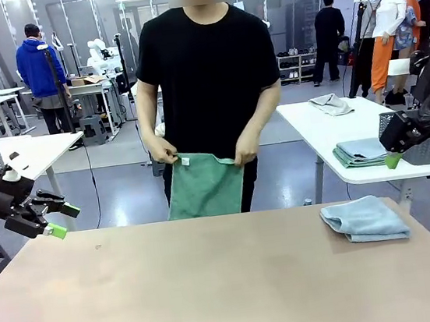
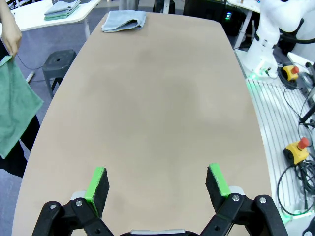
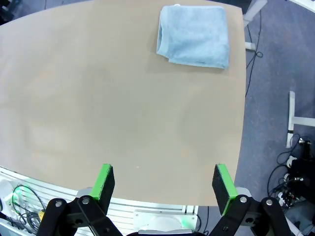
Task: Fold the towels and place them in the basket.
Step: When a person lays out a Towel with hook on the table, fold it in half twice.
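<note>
1. The table is a wide beige top, bare across its middle. I judge this free space is kept for spreading and folding.
2. The person stands at the far edge, with both elbows bent and the forearms brought in front of the waist.
3. The mint green towel hangs flat from its top edge, which one hand and the other hand pinch at the two corners. Probably it is held so to straighten it before a fold or a handover. Its lower edge hangs behind the table's far edge.
4. The dark mesh basket stands on the white side table at the robot's right, partly hidden behind the right arm. No towel can be made out in it, so the placing seems not yet done.
5. The pale blue towel lies on the table near the far right corner, already folded into a compact pad, apart from both grippers.
6. The left gripper hangs above the near left edge of the table, tilted down toward it. Its green pads are spread wide and it holds nothing.
7. The right gripper hovers at the table's right side, also spread wide and without any load. Both look to be waiting.
</note>
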Robot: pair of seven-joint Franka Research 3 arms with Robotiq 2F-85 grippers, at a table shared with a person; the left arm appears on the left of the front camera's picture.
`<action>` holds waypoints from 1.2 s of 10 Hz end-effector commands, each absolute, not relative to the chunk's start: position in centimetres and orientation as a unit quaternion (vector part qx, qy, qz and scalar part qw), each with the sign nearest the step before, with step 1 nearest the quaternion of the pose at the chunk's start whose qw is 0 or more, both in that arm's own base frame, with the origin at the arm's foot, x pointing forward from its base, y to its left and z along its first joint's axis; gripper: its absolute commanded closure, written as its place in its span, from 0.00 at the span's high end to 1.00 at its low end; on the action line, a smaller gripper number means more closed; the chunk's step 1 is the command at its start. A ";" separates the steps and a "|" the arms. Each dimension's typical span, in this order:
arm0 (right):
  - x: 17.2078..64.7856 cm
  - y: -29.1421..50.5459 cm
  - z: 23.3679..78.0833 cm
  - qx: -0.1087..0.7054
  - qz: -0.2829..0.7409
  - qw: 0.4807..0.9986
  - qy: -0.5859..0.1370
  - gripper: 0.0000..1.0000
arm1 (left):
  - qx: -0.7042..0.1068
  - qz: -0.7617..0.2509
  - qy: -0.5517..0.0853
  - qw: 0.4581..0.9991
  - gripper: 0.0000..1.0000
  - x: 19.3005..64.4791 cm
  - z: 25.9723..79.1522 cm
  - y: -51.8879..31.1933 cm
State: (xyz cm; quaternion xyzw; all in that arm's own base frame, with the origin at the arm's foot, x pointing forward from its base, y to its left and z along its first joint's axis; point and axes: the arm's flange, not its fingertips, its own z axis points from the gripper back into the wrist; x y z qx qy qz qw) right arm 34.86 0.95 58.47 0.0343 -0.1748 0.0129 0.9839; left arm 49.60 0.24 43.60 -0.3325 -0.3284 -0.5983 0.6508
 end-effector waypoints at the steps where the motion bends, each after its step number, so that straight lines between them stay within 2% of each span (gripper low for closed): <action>1: 35.0 1.0 58.6 0.037 0.002 0.984 -0.174 1.00 | -0.331 -0.600 -0.327 0.651 1.00 49.6 43.7 0.3; 12: 35.0 1.0 58.6 0.037 0.002 0.984 -0.174 1.00 | -0.331 -0.600 -0.327 0.651 1.00 49.6 43.7 0.3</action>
